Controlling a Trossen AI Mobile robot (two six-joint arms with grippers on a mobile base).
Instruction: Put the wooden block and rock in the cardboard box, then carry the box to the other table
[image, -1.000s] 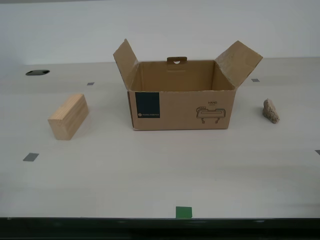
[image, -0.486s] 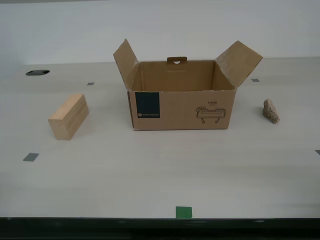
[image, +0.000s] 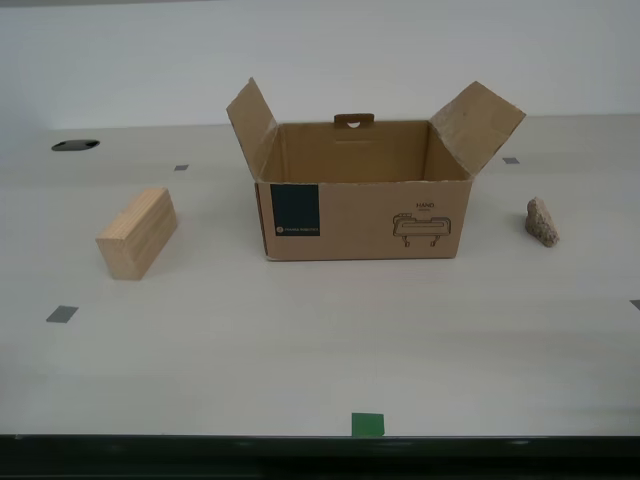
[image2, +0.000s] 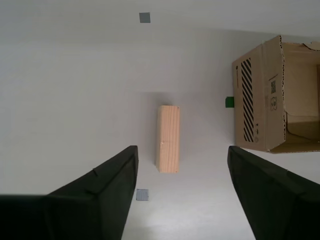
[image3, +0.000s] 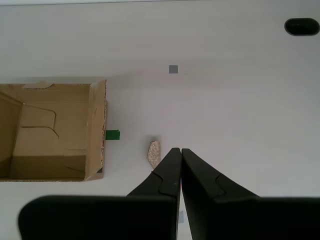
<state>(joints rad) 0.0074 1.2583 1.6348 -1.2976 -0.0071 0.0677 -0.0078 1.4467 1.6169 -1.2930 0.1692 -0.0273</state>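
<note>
1. Nothing has shifted in the exterior view since the earlier frames: the cardboard box (image: 362, 190), the wooden block (image: 137, 233) and the rock (image: 542, 222) all lie where they lay a second ago, and no arm shows in this view.
2. Exterior view: the cardboard box stands upright on the white table (image: 300, 340) with both side flaps raised and its inside open. A dark teal label (image: 295, 211) and a line drawing (image: 424, 226) mark its front wall. The wooden block lies well apart from the box toward the exterior view's left; the rock lies apart from the box toward the exterior view's right. A green tape square (image: 367, 424) sits nearer the camera than the box, at the table's edge, and a grey square (image: 61, 314) lies nearer the camera than the block.
3. Second wrist view: the second gripper (image2: 182, 152) hangs above the table with its two dark fingers (image2: 110, 180) spread wide and nothing between them. The wooden block (image2: 168, 138) lies flat on the table below the gap, untouched, and the cardboard box (image2: 272, 95) stands beside it with a clear strip of table between them.
4. First wrist view: the first gripper (image3: 180, 152) hangs with its fingers pressed together, holding nothing. The rock (image3: 154, 153) lies on the table just beside the fingertips in the picture, between them and the cardboard box (image3: 55, 131), apart from the box's flap.
</note>
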